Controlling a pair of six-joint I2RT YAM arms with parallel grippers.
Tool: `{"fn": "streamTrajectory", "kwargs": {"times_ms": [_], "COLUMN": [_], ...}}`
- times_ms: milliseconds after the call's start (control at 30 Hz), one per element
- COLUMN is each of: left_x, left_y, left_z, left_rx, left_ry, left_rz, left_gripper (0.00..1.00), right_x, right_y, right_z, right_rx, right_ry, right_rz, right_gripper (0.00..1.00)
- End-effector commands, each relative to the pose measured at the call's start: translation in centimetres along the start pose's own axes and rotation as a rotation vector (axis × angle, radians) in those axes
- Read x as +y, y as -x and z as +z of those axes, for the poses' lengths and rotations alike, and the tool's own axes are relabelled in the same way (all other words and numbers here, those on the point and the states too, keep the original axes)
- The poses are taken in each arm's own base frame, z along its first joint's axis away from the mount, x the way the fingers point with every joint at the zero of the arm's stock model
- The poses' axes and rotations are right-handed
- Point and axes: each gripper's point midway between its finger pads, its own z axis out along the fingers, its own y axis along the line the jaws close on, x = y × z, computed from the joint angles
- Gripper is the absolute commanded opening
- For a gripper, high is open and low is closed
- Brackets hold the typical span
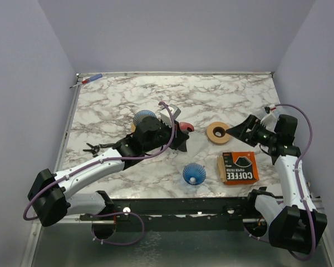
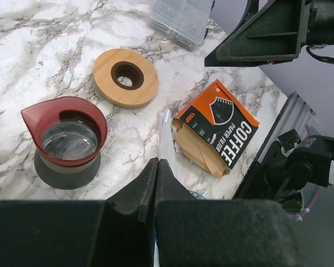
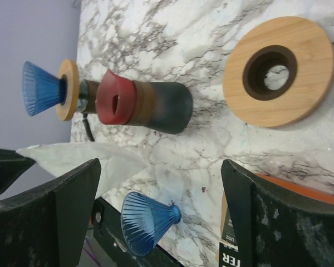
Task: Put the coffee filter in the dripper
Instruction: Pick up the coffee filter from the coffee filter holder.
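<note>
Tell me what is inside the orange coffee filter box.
A brown cardboard flap sticks out of the torn-open end of the box; its printed top covers the inside, so how many filters remain cannot be seen.

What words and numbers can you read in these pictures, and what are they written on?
"COFFEE": big white letters on the orange and black cardboard box.
"PAPER FILTER": smaller white letters beside it, on the same box.
"100P": orange print on the box's black corner.
The tiny print on that box in the right wrist view is too small to read. No other writing can be made out.
</note>
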Motion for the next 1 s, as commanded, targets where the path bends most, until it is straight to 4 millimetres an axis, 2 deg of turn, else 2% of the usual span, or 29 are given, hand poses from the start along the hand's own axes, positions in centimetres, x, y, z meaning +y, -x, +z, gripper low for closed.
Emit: {"fn": "streamTrajectory", "kwargs": {"times_ms": [0,233,533,733,967], "left_x": [-1.1,-0.3,0.2,-0.3,-1.3], "left_y": [0.9,2.7,4.0,2.4,0.5], "left_z": [-1.4,-2.9,-4.4,-4.5,-4.7], "left_rx": [-0.018,-0.061,-0.088,-0.053,-0.029], "left_ry": [-0.105,-0.108,-0.096,-0.184,-0.301], "left_rz": [0.114,0.266,0.437,0.574,0.674], "left_gripper": [0.00,0.00,0.00,0.00,0.00], "right_x": [2.9,5.4,8.5,11.0,11.9], "right_y": [0.4,0.1,-1.9,-3.0,-4.7], "right_z": [-0.5,-0.8,1.0,0.5,0.7], "right_rx": [0.010,0.034,0.102,0.122,0.152], "right_ry": [0.161,0.328,0.457,0.593,0.649], "right_rz": [-0.070,-0.104,-0.172,-0.261,-0.308], "right_gripper": [0.94,0.96,0.96,0.94,0.92]}}
